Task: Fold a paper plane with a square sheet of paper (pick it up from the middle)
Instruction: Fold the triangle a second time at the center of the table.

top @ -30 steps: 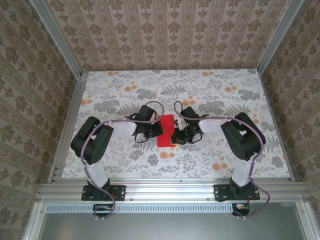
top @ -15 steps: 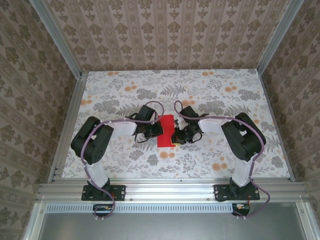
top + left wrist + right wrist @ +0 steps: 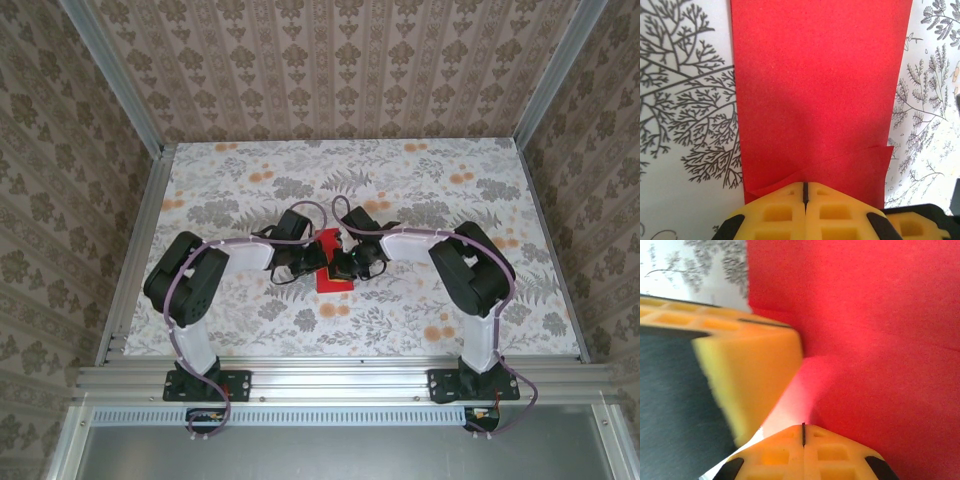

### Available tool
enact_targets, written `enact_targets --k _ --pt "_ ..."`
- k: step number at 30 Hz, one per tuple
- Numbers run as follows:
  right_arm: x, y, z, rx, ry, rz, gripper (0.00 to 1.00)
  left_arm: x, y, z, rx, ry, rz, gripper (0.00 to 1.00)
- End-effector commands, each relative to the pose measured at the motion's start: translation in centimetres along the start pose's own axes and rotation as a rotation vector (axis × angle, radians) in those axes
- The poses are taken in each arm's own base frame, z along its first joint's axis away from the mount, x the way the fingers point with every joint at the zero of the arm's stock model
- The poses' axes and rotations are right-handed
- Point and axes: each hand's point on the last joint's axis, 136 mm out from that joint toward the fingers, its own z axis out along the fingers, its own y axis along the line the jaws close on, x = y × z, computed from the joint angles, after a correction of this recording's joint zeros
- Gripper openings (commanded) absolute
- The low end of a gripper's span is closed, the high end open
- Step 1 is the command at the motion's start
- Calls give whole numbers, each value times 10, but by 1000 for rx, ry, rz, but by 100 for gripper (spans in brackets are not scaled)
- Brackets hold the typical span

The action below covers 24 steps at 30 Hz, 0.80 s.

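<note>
Your right gripper [image 3: 803, 432] has slid left over the red paper [image 3: 815, 90] to meet the left gripper [image 3: 804, 192]; both are closed tight, likely pressing a crease

Arms folded inward; left end effector [image 3: 804, 192] and right end effector [image 3: 803, 432] closed, side by side.

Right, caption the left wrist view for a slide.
Shut left gripper at the edge of folded red paper on floral table.
</note>
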Motion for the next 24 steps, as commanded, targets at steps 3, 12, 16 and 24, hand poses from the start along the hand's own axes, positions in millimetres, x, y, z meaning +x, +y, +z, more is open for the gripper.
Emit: enact_targets --k 3,12,16,24 --pt "-14 -6 -2 8 -74 52 4 23 44 13 -111 71 -102 0" --pt "-15 -9 4 -56 -75 132 5 22 43 14 -98 74 -115 0" --pt "-6 -23 7 -5 -43 164 5 22 43 14 -98 75 -112 0" --pt "30 -58 -7 68 27 215 5 20 49 9 -116 58 -109 0"
